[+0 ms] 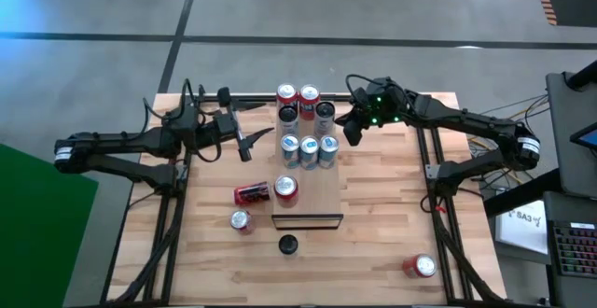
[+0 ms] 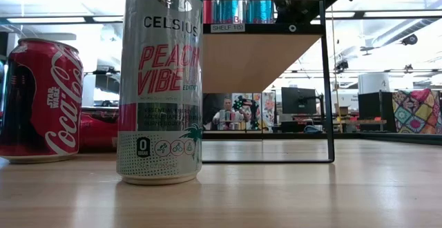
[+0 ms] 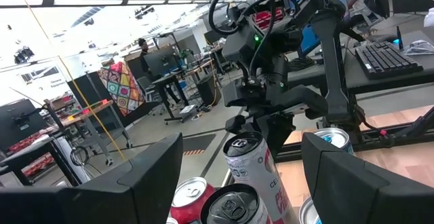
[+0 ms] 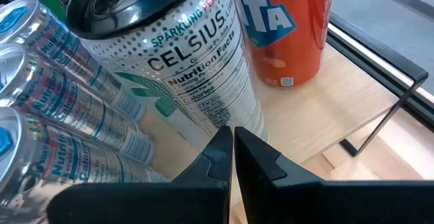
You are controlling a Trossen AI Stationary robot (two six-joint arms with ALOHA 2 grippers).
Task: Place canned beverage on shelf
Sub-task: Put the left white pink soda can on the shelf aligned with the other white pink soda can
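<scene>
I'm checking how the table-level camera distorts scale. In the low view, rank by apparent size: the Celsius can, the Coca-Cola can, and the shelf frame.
1. Shelf frame: spans the most picture, though it stands farther back.
2. Celsius can: nearest the camera, so it looms and its top is cut off.
3. Coca-Cola can: shorter, partly cropped at the edge.
Nearness inflates both cans.

Celsius can (image 4: 169, 68) just ahead of right gripper (image 4: 232, 157): base hidden behind fingers. Blue cans (image 4: 41, 115) beside it cut off at frame edge.

I see a white dotted Celsius can (image 4: 173, 68) with green palm print, an orange can (image 4: 285, 27) beside it, and a red Coca-Cola can (image 2: 40, 100).
</scene>
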